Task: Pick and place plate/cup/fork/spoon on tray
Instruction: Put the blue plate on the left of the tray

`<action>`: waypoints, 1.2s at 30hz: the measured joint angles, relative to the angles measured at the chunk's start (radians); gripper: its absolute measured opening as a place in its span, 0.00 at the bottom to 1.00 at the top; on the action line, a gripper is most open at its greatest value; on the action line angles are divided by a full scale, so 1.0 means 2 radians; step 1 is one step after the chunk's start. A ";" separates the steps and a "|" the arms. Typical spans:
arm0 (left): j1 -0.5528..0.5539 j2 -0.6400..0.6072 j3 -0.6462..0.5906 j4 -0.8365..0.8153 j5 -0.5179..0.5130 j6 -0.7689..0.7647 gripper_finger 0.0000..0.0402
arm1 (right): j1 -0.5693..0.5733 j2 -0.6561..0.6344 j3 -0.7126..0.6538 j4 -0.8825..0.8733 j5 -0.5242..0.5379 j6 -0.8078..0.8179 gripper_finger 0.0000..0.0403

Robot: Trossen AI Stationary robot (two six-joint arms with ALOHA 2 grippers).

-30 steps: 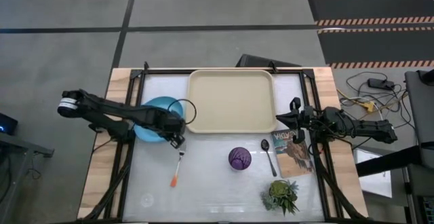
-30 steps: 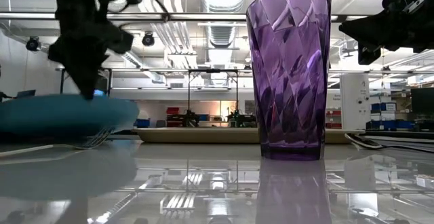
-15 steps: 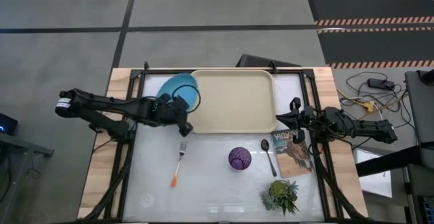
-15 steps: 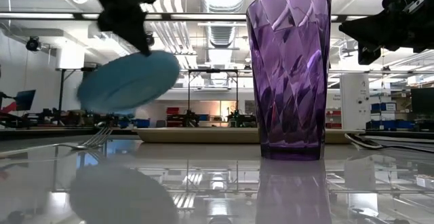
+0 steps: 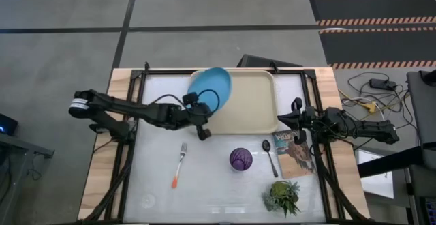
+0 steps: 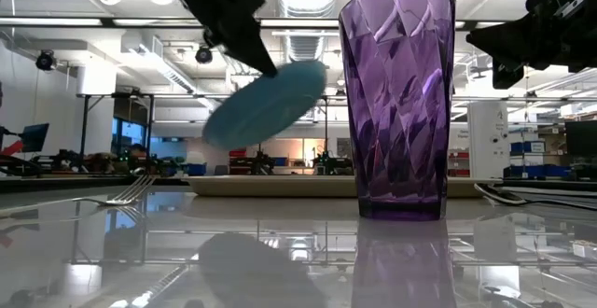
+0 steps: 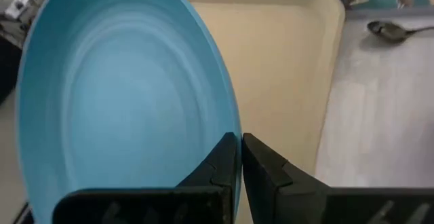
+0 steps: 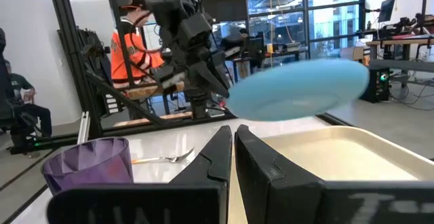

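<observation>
Plate (image 5: 212,88) above tray (image 5: 255,106), glossy table (image 5: 211,184)

Light-blue plate (image 5: 212,88), cream tray (image 5: 248,106), purple cup (image 5: 240,159).

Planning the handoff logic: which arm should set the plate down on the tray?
Left. Its end effector already grips the plate, tilted above the tray. The right end effector waits shut beside the tray.

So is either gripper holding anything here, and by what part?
The left gripper holds the plate by its rim, tilted in the air over the tray. The right gripper is shut and holds nothing.
</observation>
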 joint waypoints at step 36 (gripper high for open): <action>0.041 0.126 -0.022 0.079 0.020 0.028 0.00 | 0.000 0.000 0.000 0.000 0.000 0.000 0.02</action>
